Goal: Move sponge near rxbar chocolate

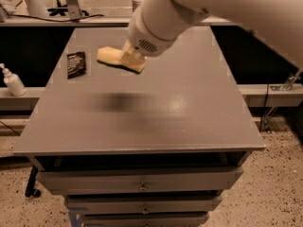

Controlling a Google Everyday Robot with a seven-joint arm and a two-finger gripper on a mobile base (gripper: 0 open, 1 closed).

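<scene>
You had the tool [129,57] clenched on the sponge [110,56], hanging clear of the desk [189,108] so nothing dragged, just beside the rxbar chocolate [76,64], at its three o'clock

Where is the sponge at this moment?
In the camera view, the sponge is held in the claw above the far left part of the table, just right of the rxbar chocolate, not touching it.
</scene>
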